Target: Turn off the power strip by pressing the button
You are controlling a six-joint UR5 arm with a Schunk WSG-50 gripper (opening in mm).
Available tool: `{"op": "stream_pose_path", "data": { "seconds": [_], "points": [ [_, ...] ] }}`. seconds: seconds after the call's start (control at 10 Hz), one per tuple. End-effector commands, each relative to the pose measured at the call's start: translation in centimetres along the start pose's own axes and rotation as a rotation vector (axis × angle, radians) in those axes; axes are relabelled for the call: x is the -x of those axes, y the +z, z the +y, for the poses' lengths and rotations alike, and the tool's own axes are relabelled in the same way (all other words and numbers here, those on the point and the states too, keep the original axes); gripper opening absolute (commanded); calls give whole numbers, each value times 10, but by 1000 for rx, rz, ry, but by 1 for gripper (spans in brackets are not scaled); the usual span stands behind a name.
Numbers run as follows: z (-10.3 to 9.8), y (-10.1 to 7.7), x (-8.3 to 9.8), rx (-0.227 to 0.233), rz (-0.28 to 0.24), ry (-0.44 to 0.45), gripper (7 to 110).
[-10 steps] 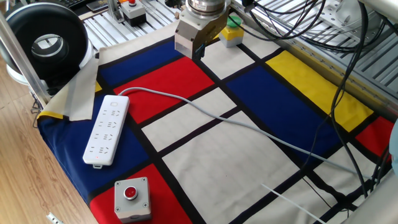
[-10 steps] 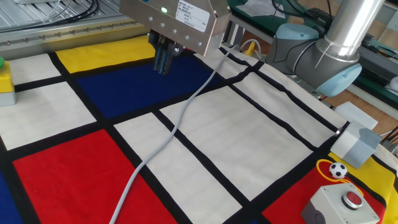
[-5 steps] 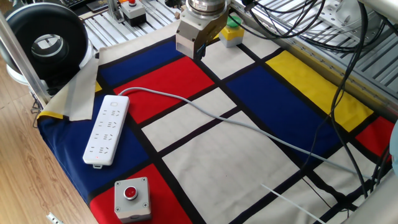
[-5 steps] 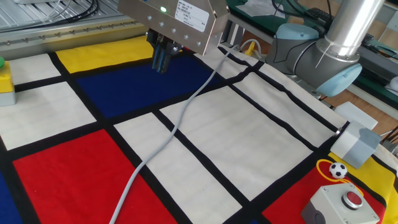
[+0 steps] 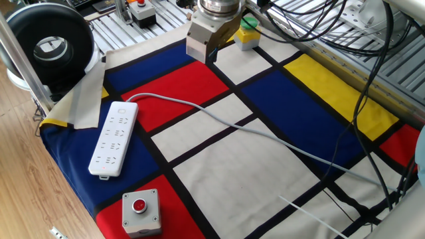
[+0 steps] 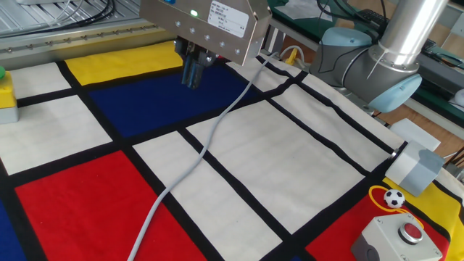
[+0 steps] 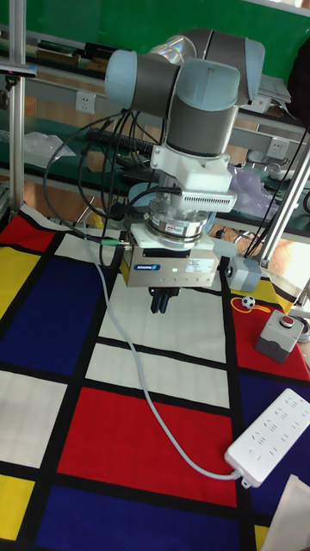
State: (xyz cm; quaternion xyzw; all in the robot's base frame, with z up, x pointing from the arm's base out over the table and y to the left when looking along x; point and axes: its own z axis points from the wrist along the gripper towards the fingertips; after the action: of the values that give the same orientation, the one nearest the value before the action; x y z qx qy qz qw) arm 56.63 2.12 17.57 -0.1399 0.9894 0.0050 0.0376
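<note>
Power strip (image 5: 113,139) lies flat at left of frame on the counter (image 5: 265,166), long axis running near-vertical in the picture, cable (image 5: 219,116) leaving its upper end toward the right. Button (image 5: 121,111) sits at that upper end. Gripper (image 6: 193,74) hangs at upper centre, well apart from the strip, touching nothing; finger gap cannot be told.

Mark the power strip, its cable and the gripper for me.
power strip (image 5: 113,139): one fixed view, middle of its face.
cable (image 5: 219,116): one fixed view, mid-run on the cloth.
gripper (image 6: 191,80): the other fixed view, at the fingertips.
</note>
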Motion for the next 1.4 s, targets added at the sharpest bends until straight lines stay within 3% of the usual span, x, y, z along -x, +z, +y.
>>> {"op": "stream_pose_path", "data": {
  "seconds": [0.0, 0.8, 1.1, 1.3],
  "points": [
    [-3, 11, 17, 19, 3, -15, 7],
    [-9, 91, 99, 12, 2, -50, 7],
    [7, 89, 127, -14, 18, -51, 7],
    [35, 95, 144, 29, 5, -37, 7]
  ]
}}
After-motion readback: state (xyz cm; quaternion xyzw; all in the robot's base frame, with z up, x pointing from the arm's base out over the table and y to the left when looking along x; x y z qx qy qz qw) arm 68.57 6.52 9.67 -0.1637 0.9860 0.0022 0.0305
